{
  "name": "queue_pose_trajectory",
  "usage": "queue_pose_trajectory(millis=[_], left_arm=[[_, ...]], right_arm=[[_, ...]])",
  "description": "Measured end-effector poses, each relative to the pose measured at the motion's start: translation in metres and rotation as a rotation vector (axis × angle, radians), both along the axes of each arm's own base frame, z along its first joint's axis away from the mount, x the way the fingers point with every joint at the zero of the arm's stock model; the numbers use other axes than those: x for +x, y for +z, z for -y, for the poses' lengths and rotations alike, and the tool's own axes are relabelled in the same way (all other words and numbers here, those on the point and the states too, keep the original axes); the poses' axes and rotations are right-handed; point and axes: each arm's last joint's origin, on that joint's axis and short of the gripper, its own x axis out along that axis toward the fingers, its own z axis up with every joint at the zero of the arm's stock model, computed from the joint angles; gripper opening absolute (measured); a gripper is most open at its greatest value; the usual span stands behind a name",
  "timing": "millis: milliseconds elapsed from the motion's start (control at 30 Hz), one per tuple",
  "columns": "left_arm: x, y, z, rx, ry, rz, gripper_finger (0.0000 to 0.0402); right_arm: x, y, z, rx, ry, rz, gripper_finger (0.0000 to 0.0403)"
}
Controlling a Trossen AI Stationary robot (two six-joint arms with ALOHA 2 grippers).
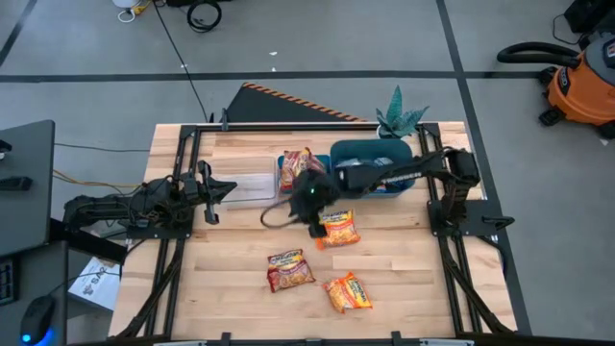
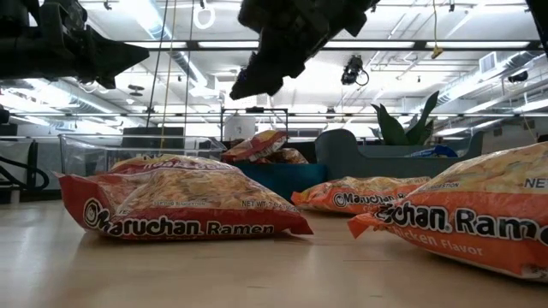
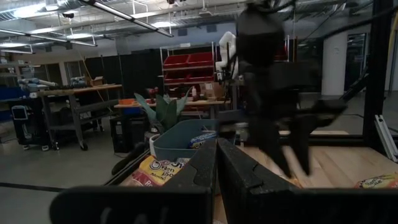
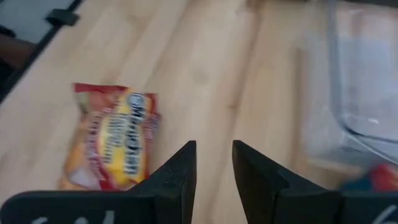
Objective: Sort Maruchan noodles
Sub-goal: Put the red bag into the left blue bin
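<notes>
Right pincer (image 1: 317, 229) hung empty, fingers slightly parted, beside an orange Maruchan packet (image 1: 339, 229); two more packets (image 1: 289, 270) lay on open bench (image 1: 413, 279). Left pincer (image 1: 213, 192) sat clenched near the left edge.

Orange packet (image 2: 479, 214): cut off by the low view's edge at 3 o'clock.
Right end effector (image 3: 292, 162): blurred in the left wrist view.
Bin contents (image 1: 370, 154): partly hidden by the right arm.
</notes>
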Motion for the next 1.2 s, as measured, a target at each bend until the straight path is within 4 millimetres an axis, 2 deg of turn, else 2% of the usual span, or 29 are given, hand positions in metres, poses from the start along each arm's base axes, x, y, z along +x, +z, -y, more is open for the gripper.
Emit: queue_pose_trajectory(millis=[200,400,500,767,1100,1200], left_arm=[[0.000,0.000,0.000,0.000,0.000,0.000,0.0018],[0.000,0.000,0.000,0.000,0.000,0.002,0.0018],[0.000,0.000,0.000,0.000,0.000,0.003,0.0018],[0.000,0.000,0.000,0.000,0.000,0.000,0.0018],[0.000,0.000,0.000,0.000,0.000,0.004,0.0018],[0.000,0.000,0.000,0.000,0.000,0.003,0.0018]], right_arm=[[0.006,-0.015,-0.036,0.004,0.080,-0.008,0.0110],[0.012,-0.052,-0.061,-0.033,0.115,-0.108,0.0110],[0.013,-0.069,-0.063,-0.064,0.113,-0.156,0.0110],[0.010,-0.082,-0.062,-0.077,0.137,-0.236,0.0117],[0.009,-0.083,-0.062,-0.095,0.159,-0.243,0.0197],[0.010,-0.090,-0.062,-0.104,0.174,-0.247,0.0210]])
